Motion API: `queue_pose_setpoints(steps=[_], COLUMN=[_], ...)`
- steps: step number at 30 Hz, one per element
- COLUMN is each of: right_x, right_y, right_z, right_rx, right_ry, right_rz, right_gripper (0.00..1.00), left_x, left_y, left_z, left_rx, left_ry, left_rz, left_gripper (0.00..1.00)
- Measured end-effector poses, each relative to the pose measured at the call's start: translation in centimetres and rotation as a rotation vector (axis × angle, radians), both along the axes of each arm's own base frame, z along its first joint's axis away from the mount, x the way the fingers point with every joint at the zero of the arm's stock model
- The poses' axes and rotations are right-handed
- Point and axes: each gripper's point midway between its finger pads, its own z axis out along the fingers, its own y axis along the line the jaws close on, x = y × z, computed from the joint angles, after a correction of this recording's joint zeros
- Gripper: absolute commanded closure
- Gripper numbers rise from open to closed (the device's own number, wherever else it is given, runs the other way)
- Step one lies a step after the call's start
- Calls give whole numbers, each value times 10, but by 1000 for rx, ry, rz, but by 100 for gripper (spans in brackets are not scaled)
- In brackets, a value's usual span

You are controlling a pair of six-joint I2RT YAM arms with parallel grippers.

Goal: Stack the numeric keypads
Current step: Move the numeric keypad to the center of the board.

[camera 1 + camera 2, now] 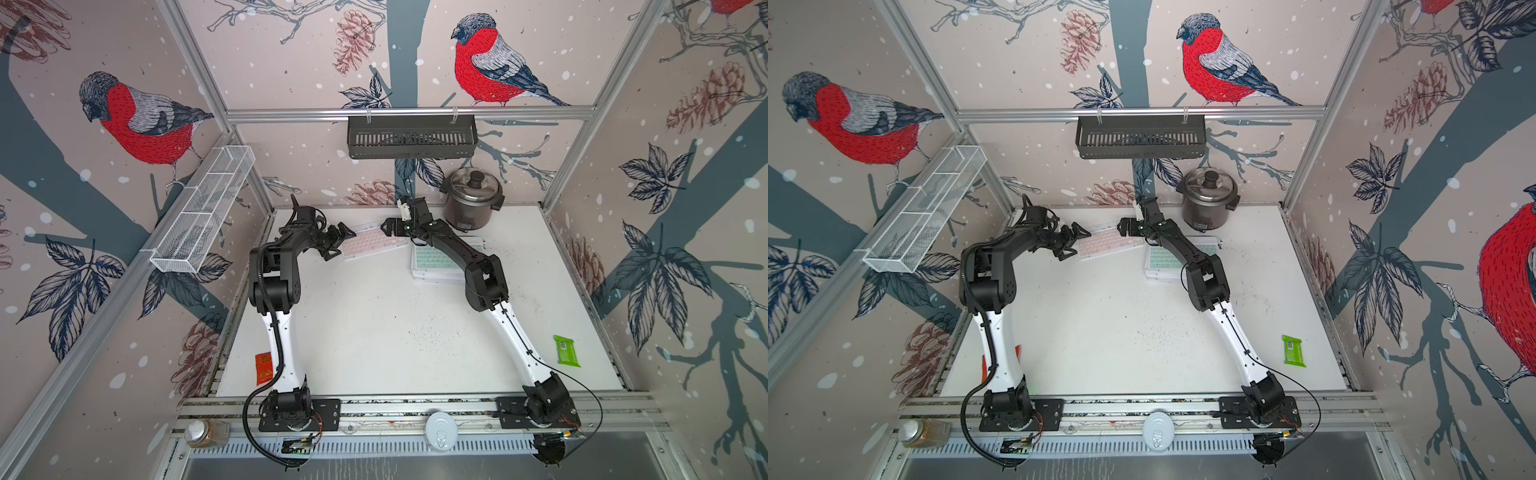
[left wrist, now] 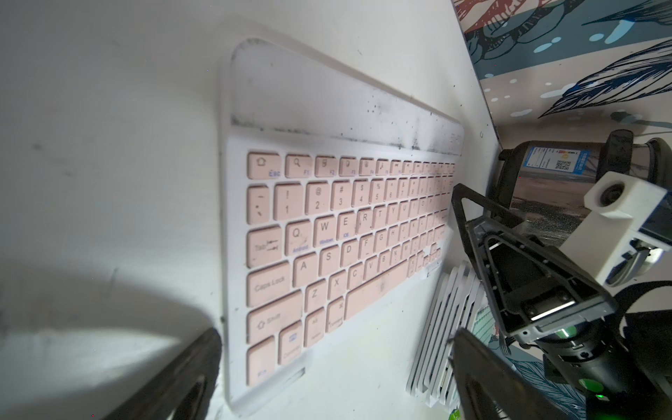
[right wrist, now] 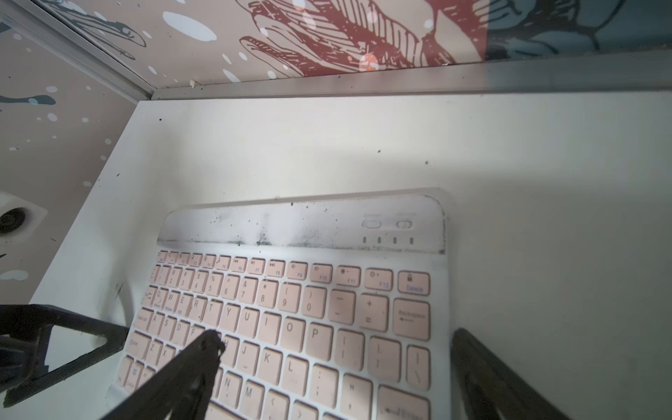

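A pink-keyed numeric keypad (image 1: 374, 241) (image 1: 1108, 243) lies flat at the back of the white table (image 1: 374, 332). My left gripper (image 1: 338, 244) (image 1: 1072, 243) stands open at its left end; in the left wrist view the keypad (image 2: 345, 225) reaches in between the spread fingers (image 2: 182, 382). My right gripper (image 1: 388, 230) (image 3: 336, 349) is open over its right end, one finger above the keys (image 3: 203, 356), the other past the edge. A stack of keypads, mint green on top (image 1: 436, 262) (image 2: 440, 334), lies to the right, partly under my right arm.
A steel rice cooker (image 1: 471, 199) stands at the back right, close behind the right gripper. A green packet (image 1: 565, 351) lies near the right edge, a red packet (image 1: 263, 368) near the left. A white wire basket (image 1: 203, 208) and a black basket (image 1: 411, 137) hang on the walls.
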Motion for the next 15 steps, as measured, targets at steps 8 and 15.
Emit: queue_pose_setpoints(steps=[8, 15], right_x=[-8, -25], right_y=[10, 35], right_z=[0, -2], right_rx=[-4, -10], right_ry=[8, 1], right_rz=[19, 47], right_gripper=[1, 1], left_x=[-10, -21], left_y=[5, 23], left_z=[0, -1], left_rx=[4, 6], left_ry=[8, 27], left_rz=[14, 52], left_gripper=[1, 1])
